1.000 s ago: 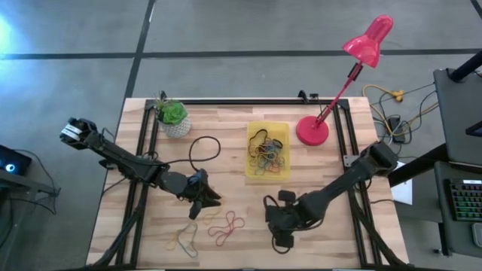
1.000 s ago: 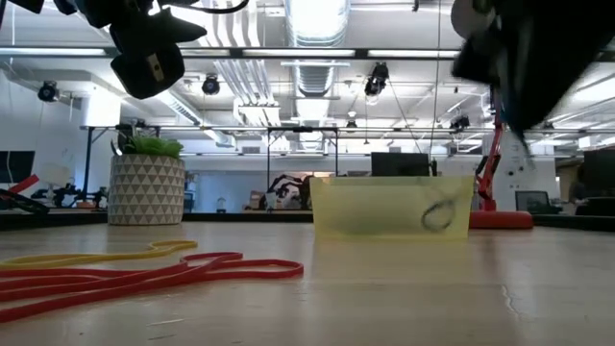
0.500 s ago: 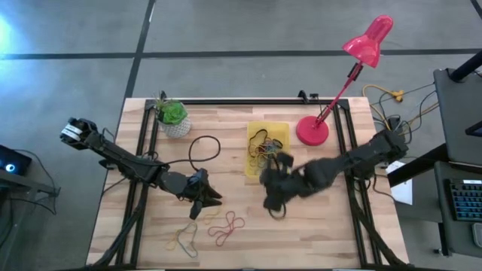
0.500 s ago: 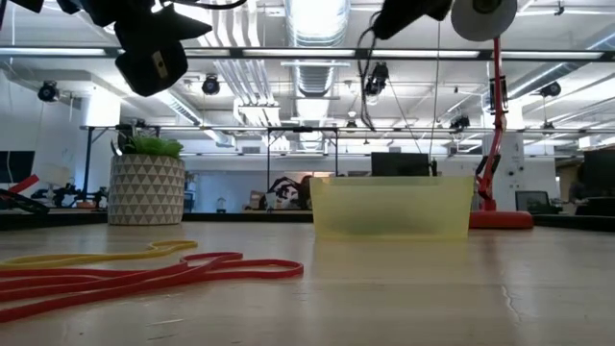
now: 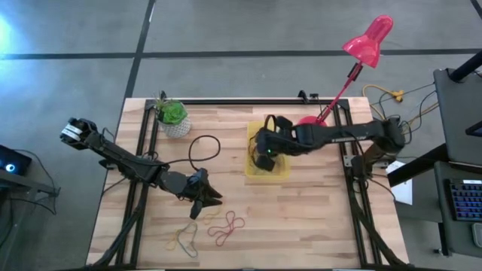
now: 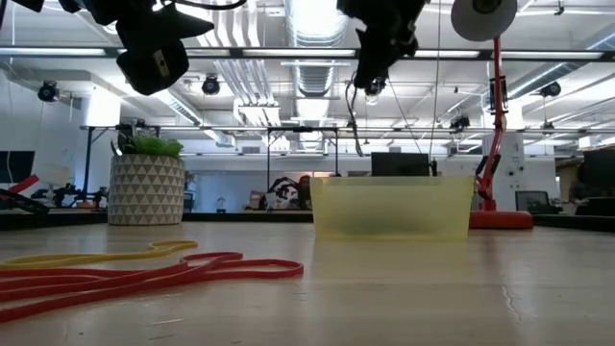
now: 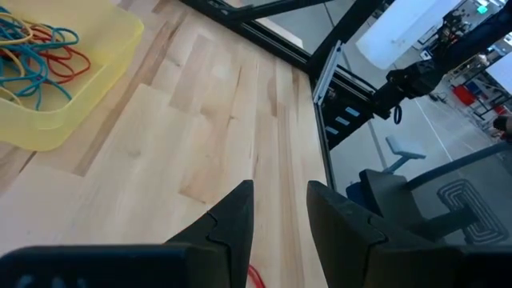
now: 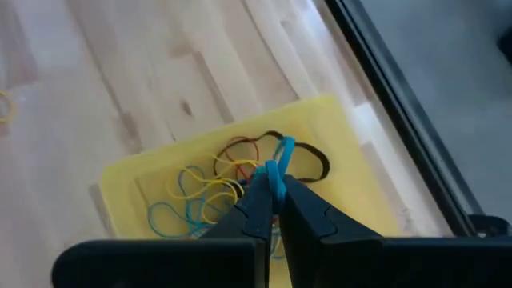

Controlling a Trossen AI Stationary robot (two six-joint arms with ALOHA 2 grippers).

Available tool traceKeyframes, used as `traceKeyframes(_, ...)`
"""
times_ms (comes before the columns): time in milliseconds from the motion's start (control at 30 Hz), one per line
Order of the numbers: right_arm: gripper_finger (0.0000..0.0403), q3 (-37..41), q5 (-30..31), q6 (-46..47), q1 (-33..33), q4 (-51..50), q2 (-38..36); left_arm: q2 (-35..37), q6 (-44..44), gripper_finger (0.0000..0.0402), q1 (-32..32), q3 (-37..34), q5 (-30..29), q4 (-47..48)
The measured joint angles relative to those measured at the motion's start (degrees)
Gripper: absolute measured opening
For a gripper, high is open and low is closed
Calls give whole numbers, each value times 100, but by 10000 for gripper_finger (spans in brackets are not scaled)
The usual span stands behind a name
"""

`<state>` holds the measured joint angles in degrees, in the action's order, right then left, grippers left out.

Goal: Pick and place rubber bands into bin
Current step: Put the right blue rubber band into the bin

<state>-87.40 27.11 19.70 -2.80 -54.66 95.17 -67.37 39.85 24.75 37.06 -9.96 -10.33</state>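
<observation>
The bin (image 5: 282,174), a shallow yellow tray, sits on the table's far middle with several coloured rubber bands (image 8: 200,196) inside. My right gripper (image 5: 263,156) hangs above the bin's left part, shut on a blue rubber band (image 8: 280,156). A red rubber band (image 5: 226,226) and a yellow one (image 5: 183,239) lie flat on the table near its front edge. My left gripper (image 5: 208,197) hovers just beyond them, open, with nothing between its fingers (image 7: 232,220). My right gripper pinches a bunched stretch of the blue rubber band (image 8: 277,178) between its two fingertips. The fingers slant down from the table's right side. The band is lifted clear above the bin, and a short loop of it sticks out past the fingertips.
A white pot with a green plant (image 5: 173,117) stands at the far left. A red desk lamp's base (image 5: 312,130) is right of the bin. A black cable loop (image 5: 203,150) lies left of the bin. Black rails (image 5: 143,143) run along the table's sides.
My right gripper has risen from the table's near edge and swung toward the far edge until it hangs over the bin, staying shut on the blue rubber band and tipping further downward on the way.
</observation>
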Motion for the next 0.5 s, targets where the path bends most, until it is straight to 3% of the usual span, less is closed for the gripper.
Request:
traceKeyframes(200, 9, 51, -341, 44, 376, -47, 259, 0, -6, 102, 0, 0, 2, 24)
traceKeyframes(500, 14, 208, -461, 529, 417, -65, 628, 0, -3, 102, 0, 0, 4, 9)
